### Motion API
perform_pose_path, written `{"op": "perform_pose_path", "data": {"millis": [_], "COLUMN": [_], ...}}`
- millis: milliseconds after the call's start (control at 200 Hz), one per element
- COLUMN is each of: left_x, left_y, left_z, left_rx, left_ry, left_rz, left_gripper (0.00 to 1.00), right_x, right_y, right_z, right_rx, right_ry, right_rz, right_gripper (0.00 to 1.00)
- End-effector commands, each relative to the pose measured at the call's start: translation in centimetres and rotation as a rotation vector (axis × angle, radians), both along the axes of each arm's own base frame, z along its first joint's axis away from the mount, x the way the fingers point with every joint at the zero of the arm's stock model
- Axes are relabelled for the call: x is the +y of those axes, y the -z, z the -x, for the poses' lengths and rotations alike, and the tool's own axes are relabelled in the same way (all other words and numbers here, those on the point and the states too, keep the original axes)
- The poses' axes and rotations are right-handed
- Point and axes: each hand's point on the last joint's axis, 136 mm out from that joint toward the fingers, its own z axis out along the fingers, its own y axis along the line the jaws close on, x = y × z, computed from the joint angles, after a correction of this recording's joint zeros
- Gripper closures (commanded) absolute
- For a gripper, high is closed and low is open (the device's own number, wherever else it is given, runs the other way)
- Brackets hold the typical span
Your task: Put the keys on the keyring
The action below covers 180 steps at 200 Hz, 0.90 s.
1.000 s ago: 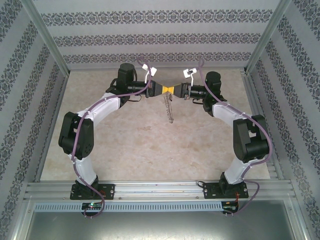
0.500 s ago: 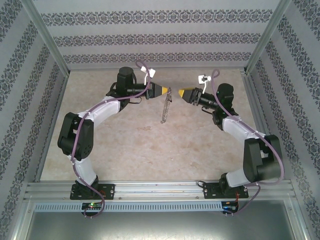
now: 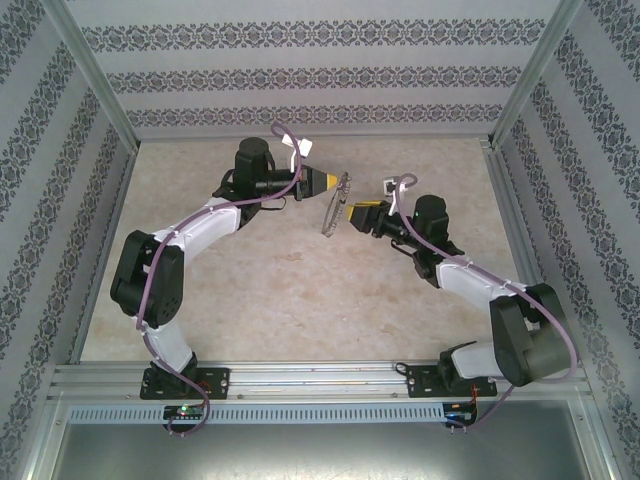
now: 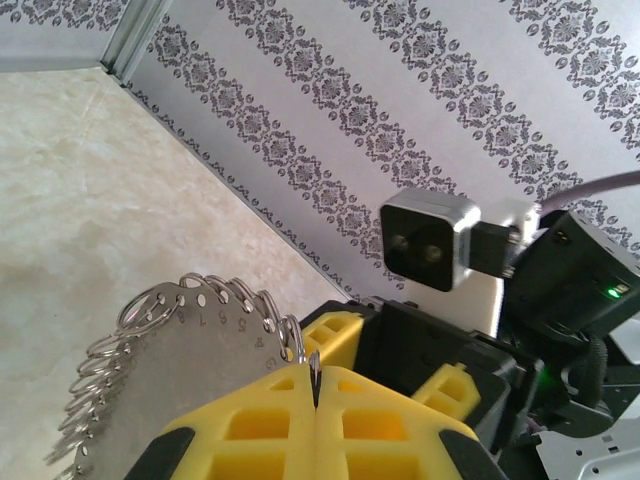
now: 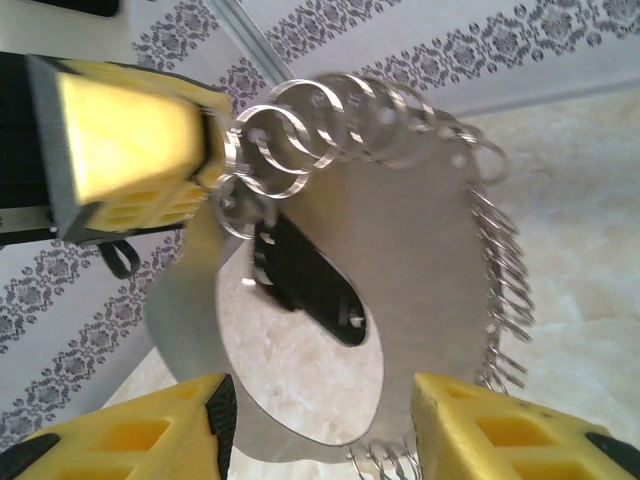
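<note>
Right wrist: left fingers (image 5: pixel 130 150) pinch keyring (image 5: pixel 430 270), just beyond right fingers (image 5: pixel 500 430).

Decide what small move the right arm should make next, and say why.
Probably move the right arm forward to grip the keyring. Its jaws stand open and empty, the black-headed key appears to hang from a small loop on the ring's rim, and the left arm's jaws are shut on that rim, so moving in should let the right jaws grip it too.
</note>
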Motion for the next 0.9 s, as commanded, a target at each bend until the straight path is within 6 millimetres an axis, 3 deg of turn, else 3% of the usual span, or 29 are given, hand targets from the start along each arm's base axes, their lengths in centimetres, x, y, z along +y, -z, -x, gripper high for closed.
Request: {"op": "perform_pose_path", "data": {"millis": [0,455,670,894], "left_x": [-0.4,-0.5,-0.5,-0.4], "left_y": [-3.1,-2.9,-3.0,-3.4], "left_z": [1.0,1.0,0.8,0.6], "left_rx": [-0.086,-0.086,-0.09,-0.104], "left_ry": [0.017,0.02,0.007,-0.015], "left_rz": [0.05,0.05,0.052,0.067], "left_gripper": [1.0,1.0,1.0,1.0], "right_x": [0.0,2.8,3.5,3.3], "right_y": [-1.0,-3.0,-2.0,-1.1], "right_z": [-0.4,-1.8,-1.0,-0.3], "right_rx": [-0.075,-0.117,-0.107,-0.089], "right_ry": [0.028,-0.068,-0.121,-0.127], "right_rz": [0.04,0.025,0.035,0.042], "right_gripper": [0.49,0.52,0.81,1.0]}}
